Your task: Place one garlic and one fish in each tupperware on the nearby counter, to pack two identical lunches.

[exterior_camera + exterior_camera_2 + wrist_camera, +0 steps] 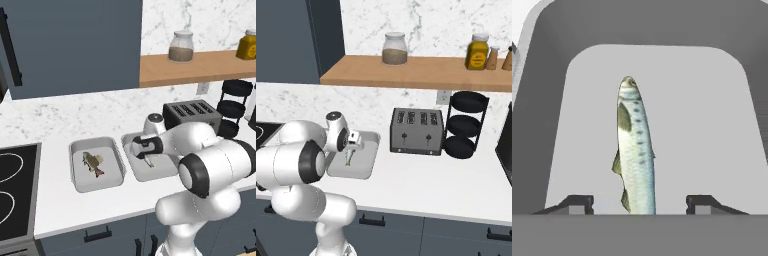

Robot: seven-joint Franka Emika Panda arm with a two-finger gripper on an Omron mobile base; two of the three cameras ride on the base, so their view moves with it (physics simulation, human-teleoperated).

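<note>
Two pale grey tupperware trays sit side by side on the white counter [60, 205]. A stout brown fish [92, 164] lies in the left tupperware [76, 150]. A small pale lump touching it may be a garlic, too small to tell. My gripper [145, 156] hangs over the right tupperware [162, 171], seen also from the other side as gripper [351, 150] and tupperware [368, 150]. In the hand view the slim silvery-green fish [634, 150] lies lengthwise over the tray floor [712, 125]. My gripper [639, 202] is open, and each fingertip [577, 204] stands well clear of the fish.
A dark toaster [191, 114] stands to the right of the right tray. A black tiered stand [468, 125] is further right. The stovetop [15, 190] borders the counter on the left. A wooden shelf [421, 72] with a jar [393, 49] runs above, and a dark cabinet [75, 45] hangs at the left.
</note>
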